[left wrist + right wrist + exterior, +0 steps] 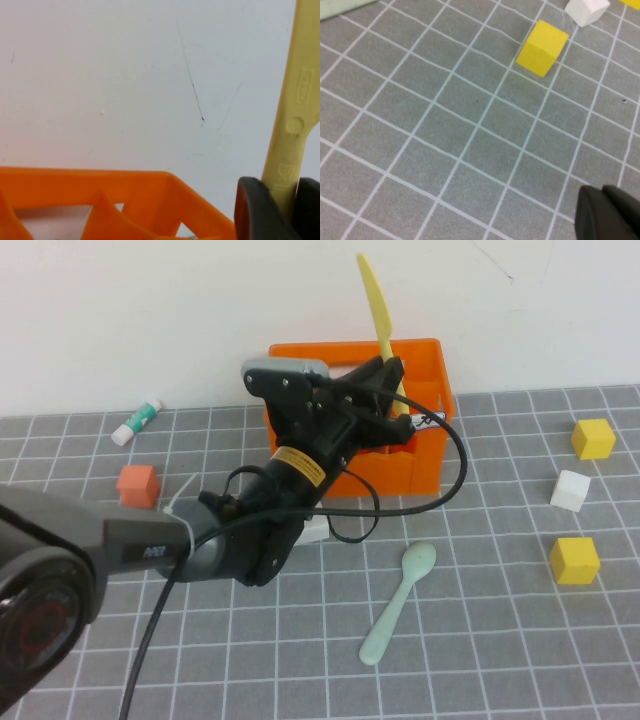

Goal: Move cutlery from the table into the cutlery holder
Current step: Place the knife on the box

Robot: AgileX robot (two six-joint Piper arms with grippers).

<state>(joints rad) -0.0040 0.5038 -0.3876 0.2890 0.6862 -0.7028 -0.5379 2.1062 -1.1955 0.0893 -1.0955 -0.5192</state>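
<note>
Above one crate (420,455), left gripper (395,390) grips one knife (378,310); right gripper (607,212) closed.

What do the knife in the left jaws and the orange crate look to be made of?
Knife: likely moulded plastic, pale yellow and matte, with raised marks on the handle. Crate: apparently glossy orange plastic with open slatted sides. Left gripper is shut on the knife above the crate.

- Pale yellow plastic knife (378,306) stands nearly upright, blade tip up, its lower end down over the orange crate's right side, pinched on the handle near the blade
- Mint-green plastic spoon (398,604) lies flat on the grey gridded table (480,660), bowl towards the crate, well in front of it
- Bright orange slatted cutlery holder (425,455) sits upright at the table's far edge by the wall
</note>
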